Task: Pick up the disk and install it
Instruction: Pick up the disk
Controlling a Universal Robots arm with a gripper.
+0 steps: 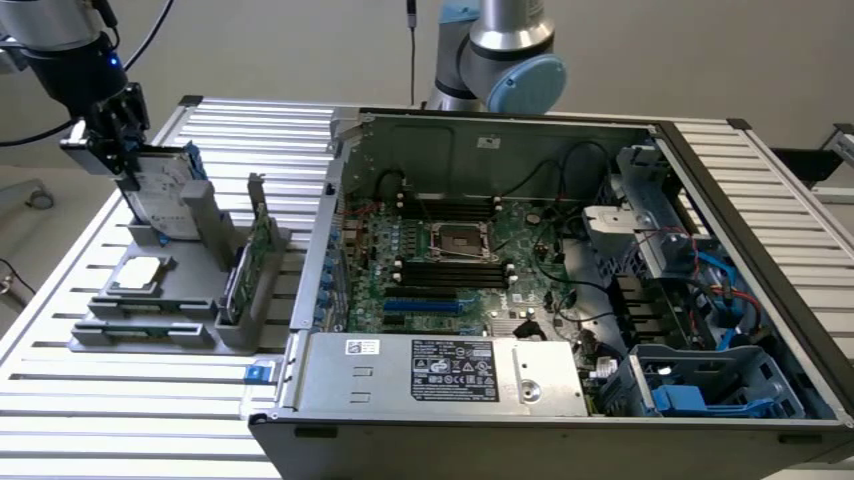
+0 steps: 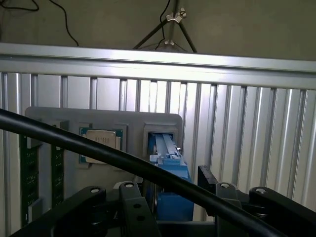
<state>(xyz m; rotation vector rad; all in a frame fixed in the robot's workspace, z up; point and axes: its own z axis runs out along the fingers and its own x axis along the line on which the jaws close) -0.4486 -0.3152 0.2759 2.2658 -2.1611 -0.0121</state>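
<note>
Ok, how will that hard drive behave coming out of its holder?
The hard drive looks like a rigid metal slab, so probably stiff and heavy for its size. Its blue rails may be slick. Standing on edge in the grey holder, it could tip if nudged.

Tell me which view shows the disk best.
The exterior view: the disk stands in the grey holder, label and blue rail visible. The wrist view shows the disk edge-on, mostly its blue rail.
</note>
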